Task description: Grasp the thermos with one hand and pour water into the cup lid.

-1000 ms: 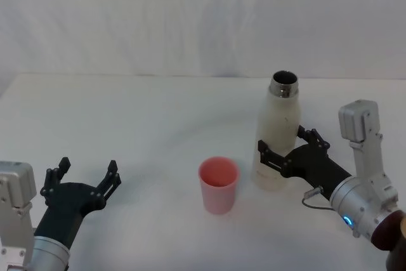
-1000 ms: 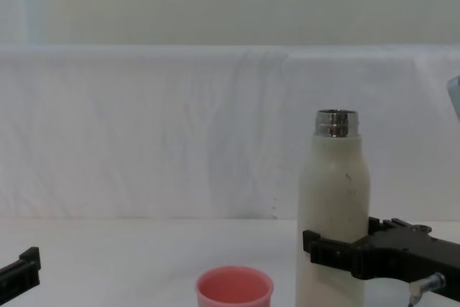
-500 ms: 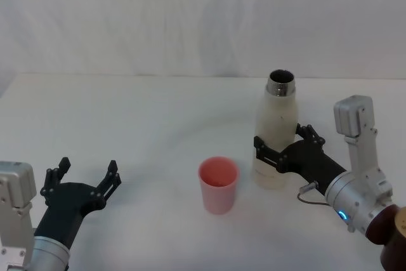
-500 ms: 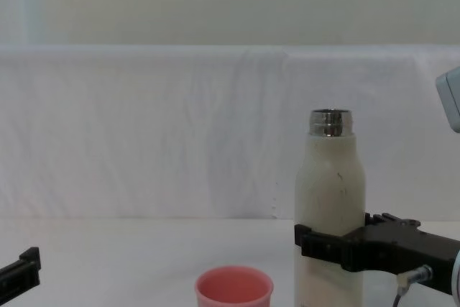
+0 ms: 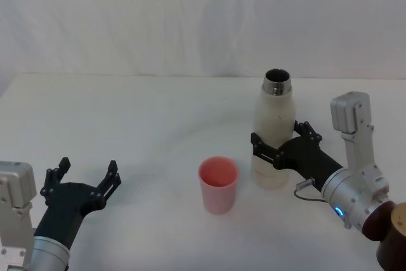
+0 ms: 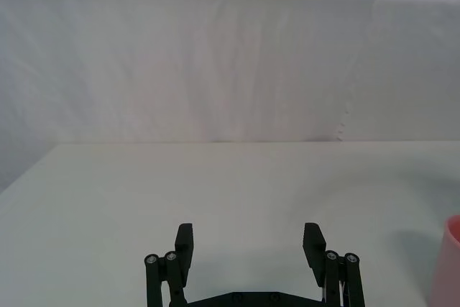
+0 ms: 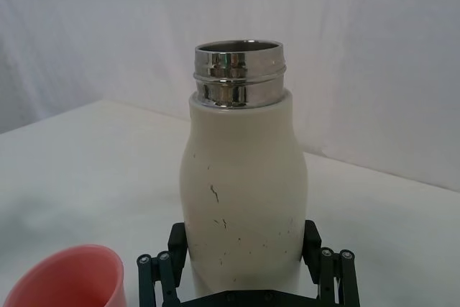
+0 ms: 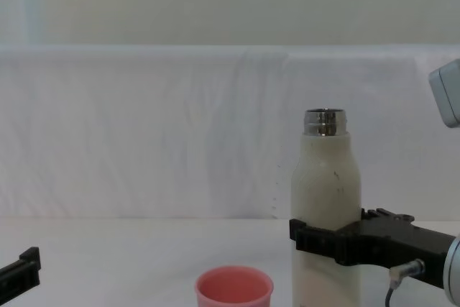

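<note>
Around thermos (image 5: 274, 132): right tool (image 5: 276, 150) open.

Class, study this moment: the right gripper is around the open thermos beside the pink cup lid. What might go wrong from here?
1. The right gripper is still open around the thermos's body, so the tall bottle may swing or slip when tilted.
2. The cup lid is small and stands free; the stream may miss it or the thermos may knock it over.

The tall cream-white cylindrical thermos (image 5: 274, 136), with rounded shoulders, a shiny threaded steel neck and faint dark specks, stands upright and uncapped on the white table, its body between open black fingers. The small round salmon-pink plastic cup lid (image 5: 218, 184) stands mouth-up just beside it, to its left and nearer the robot.
</note>
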### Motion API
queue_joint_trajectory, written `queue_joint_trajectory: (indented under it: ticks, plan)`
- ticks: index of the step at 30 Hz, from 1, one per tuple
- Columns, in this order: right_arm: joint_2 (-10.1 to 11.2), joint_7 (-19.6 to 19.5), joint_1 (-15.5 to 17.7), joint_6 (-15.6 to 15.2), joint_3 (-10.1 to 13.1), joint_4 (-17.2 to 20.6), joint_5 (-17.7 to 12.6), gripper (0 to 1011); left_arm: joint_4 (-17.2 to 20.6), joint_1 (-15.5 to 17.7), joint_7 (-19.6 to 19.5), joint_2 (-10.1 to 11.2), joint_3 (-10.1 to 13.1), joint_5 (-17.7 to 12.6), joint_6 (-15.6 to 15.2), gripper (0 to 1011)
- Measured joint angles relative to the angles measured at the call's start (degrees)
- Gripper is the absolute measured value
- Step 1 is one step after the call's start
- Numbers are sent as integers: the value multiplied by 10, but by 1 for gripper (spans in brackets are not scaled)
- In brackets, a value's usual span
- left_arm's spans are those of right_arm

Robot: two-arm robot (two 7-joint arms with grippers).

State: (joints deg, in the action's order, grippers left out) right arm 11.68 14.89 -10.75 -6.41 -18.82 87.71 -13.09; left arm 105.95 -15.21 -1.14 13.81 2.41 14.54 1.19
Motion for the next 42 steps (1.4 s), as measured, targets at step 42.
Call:
queue_joint_trajectory:
  ticks: [42]
  plan:
    - [4,-7,8,2,5,15,5,952,0,0,0,0,0,0,0,1001]
